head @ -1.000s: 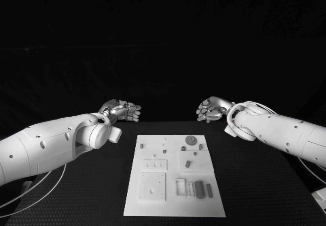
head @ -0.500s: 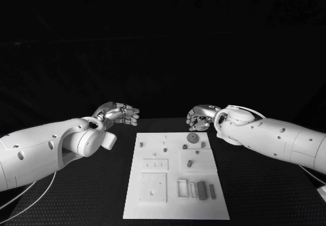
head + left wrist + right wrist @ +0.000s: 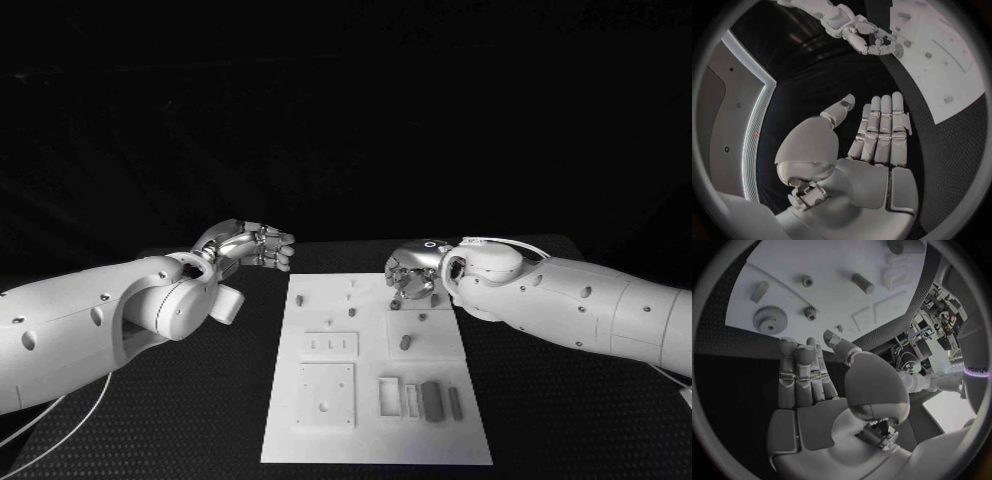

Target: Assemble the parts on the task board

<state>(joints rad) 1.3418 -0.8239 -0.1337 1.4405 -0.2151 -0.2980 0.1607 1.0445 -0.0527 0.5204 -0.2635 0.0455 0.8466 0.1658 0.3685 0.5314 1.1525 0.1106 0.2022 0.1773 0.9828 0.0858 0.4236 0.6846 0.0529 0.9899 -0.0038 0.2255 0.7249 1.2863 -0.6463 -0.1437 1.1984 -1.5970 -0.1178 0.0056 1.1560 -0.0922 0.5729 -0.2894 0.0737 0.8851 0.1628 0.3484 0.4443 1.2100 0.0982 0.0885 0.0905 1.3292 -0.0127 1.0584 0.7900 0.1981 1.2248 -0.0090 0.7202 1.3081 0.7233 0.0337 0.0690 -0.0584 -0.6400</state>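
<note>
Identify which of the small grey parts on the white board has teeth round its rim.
The gear, a flat toothed disc lying just beyond the right hand. The other parts near it are plain pegs and small knobs.

Gear [image 3: 769,320] (head view) behind right hand [image 3: 414,270]

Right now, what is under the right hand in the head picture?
The right hand hangs over the task board's far right corner. The right wrist view shows a gear and a small peg near its fingertips. The head view hides the gear.
</note>
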